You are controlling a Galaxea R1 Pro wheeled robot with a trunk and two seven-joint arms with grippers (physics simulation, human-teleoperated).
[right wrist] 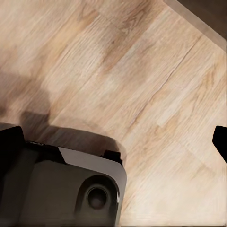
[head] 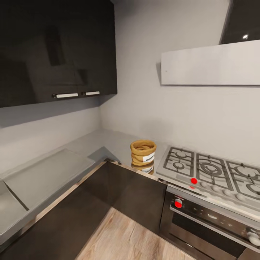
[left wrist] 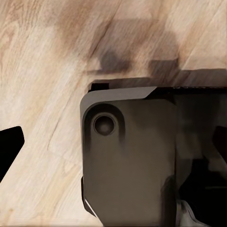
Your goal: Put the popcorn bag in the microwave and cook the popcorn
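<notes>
1. Popcorn bag point(head: 143, 152): standing upright on the grey steel counter point(head: 108, 142), near its front edge in the inner corner, just beside the gas hob point(head: 213, 171) and apart from it; white label facing the room, reflection lying on the steel beneath.
2. Handling (a judgement from the look alone): appearing light and soft, a burlap-like sack with a rolled rim, likely yielding under pressure and sagging if pinched at one wall; probably not slippery, the weave offering friction.
3. Where to take hold: probably across the body below the rolled rim, fingers on opposite sides, or over the rim itself (the stiffest-looking part); keeping it upright advisable, the top being open.
4. Head view: showing the bag, the counter, the hob with red-marked knobs, the built-in oven point(head: 213, 220) below it, dark wall cabinets point(head: 54, 50) and the grey wall.
5. Wrist views: looking down at the light wood floor point(right wrist: 142, 94) and the robot's dark base point(left wrist: 132, 156), nothing of the counter.
6. Left hand and right hand: dark finger edges point(left wrist: 9, 146) peeking in at the frame borders of each wrist view, apparently spread and gripping nothing, though open or closed cannot be told for certain.
</notes>
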